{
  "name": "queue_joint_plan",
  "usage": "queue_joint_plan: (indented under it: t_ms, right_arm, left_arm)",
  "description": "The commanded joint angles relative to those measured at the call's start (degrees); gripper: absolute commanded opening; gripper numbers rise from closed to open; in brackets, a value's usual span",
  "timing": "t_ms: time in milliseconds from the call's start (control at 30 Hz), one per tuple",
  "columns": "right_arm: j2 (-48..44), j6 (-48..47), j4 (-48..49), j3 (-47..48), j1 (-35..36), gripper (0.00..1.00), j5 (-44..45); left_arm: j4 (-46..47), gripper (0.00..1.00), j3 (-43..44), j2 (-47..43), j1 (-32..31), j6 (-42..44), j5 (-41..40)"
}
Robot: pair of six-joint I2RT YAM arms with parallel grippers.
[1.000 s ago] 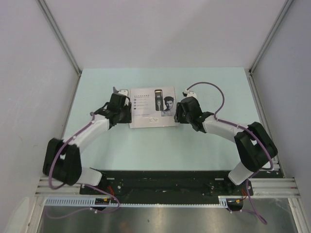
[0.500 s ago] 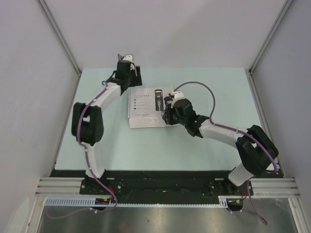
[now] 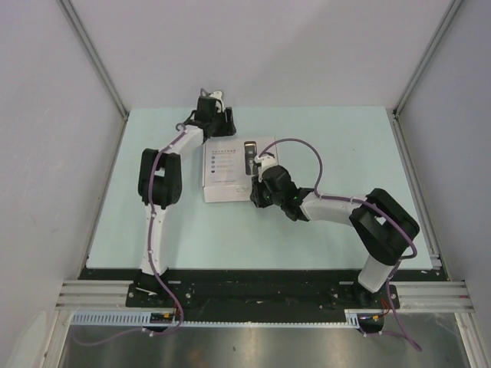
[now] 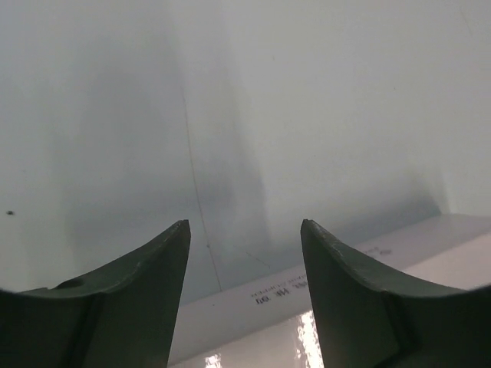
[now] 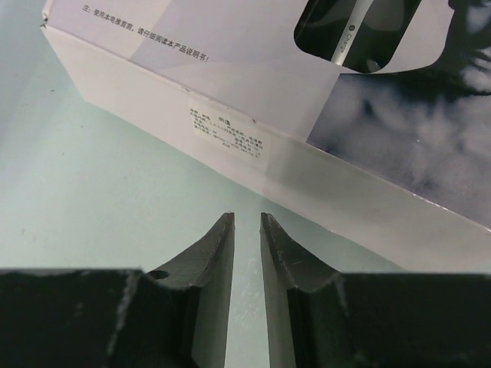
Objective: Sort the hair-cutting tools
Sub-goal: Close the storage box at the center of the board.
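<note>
The flat white box (image 3: 226, 175) with a printed lid lies closed on the table. A clipper shows only as a picture on the lid (image 5: 349, 31). The clipper itself, the comb guards, the cable and the brush are hidden. My left gripper (image 3: 222, 129) is open and empty at the box's far edge. In the left wrist view (image 4: 245, 224) the box's edge (image 4: 368, 261) lies just below its fingers. My right gripper (image 3: 257, 195) is shut but for a thin gap, empty, low on the table. In the right wrist view (image 5: 247, 216) it points at the box's near side wall (image 5: 230, 130).
The pale green table (image 3: 322, 230) is walled by grey panels at the left, back and right. The right arm's purple cable (image 3: 295, 146) loops over the box's right side.
My left arm has swung from the box's left side up to its far edge. My right gripper has moved left from the box's right side to its near edge.
</note>
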Motion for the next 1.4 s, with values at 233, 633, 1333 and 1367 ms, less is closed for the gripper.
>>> queue_joint_plan:
  t_ms: [233, 633, 1333, 1367]
  right_arm:
    - [4.18, 2.59, 2.06, -0.12, -0.47, 0.24, 5.63]
    - [6.64, 5.57, 4.26, -1.97, -1.18, 0.22, 6.33]
    - [13.32, 13.75, 13.33, 1.72, -8.03, 0.24, 1.49]
    - [13.14, 13.49, 11.66, 2.77, -8.38, 0.25, 2.02]
  left_arm:
    - [-0.80, 0.52, -18.03, -10.84, 0.35, 3.62, 16.38]
    - [-2.48, 0.43, -32.18, -18.57, 0.09, -0.68, 19.12]
    - [-2.48, 0.28, -50.29, -32.37, -10.71, -3.06, 25.53]
    - [-2.48, 0.27, -50.56, -32.73, -11.07, -2.79, 25.61]
